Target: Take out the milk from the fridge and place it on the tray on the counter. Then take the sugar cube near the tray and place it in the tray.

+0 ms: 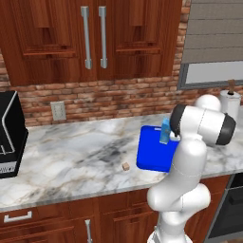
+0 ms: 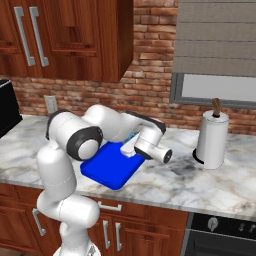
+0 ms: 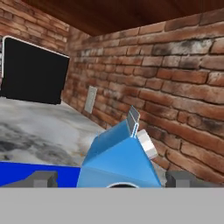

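Gripper (image 3: 109, 179) open, jaws either side of milk (image 3: 118, 162) standing on tray (image 1: 152, 152); careless retreat could topple it.

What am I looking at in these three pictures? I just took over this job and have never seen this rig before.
The white jointed machine is a robot arm on a base that can drive. Two pictures come from cameras on that base, looking over the arm from its left and its right at the same marble counter. The third comes from a camera on the hand, looking along the gripper, whose two dark fingertips stand at the bottom, spread either side of the milk.

On the counter lies a blue tray, and the milk carton stands on it. The fingertips stand out to the carton's sides, so it seems released rather than gripped. A tiny tan sugar cube sits on the marble beside the tray. A paper-towel roll and a black appliance stand further off.
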Robot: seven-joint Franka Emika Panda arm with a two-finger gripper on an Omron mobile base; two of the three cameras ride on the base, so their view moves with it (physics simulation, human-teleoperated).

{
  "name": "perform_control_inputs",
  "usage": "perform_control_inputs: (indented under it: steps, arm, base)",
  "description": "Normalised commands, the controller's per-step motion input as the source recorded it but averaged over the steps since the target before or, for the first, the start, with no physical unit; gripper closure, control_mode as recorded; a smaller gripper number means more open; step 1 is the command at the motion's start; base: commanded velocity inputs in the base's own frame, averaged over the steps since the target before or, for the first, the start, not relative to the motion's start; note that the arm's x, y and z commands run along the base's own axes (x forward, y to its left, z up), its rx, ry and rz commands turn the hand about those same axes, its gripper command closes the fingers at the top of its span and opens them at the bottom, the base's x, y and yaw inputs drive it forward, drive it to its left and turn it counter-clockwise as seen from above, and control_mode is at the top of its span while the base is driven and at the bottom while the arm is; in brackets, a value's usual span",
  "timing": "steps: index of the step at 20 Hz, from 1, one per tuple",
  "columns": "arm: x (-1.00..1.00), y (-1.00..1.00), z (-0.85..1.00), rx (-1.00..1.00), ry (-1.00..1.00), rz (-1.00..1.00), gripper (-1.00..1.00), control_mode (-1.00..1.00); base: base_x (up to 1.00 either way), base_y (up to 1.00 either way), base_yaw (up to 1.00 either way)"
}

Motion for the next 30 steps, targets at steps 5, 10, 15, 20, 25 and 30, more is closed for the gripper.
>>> perform_control_inputs:
  steps: [5,10,15,20,25,30]
  arm:
    - [-0.04,0.0,0.48,0.0,0.0,0.0,-1.0,-1.0]
    - [-0.23,0.0,0.52,0.0,-0.05,0.0,-1.0,-1.0]
    - [-0.43,0.0,0.58,0.0,-0.13,0.0,-1.0,-1.0]
    - [-0.62,0.14,0.53,-0.07,-0.12,0.0,-1.0,-1.0]
    - [-0.89,0.57,0.25,-0.26,-0.06,0.0,-1.0,-1.0]
    - [-0.79,0.56,0.31,-0.27,-0.01,0.0,-1.0,-1.0]
  base:
    - [0.0,0.0,0.0]
    - [0.0,0.0,0.0]
    - [0.0,0.0,0.0]
    - [0.0,0.0,0.0]
    - [0.0,0.0,0.0]
    - [0.0,0.0,0.0]
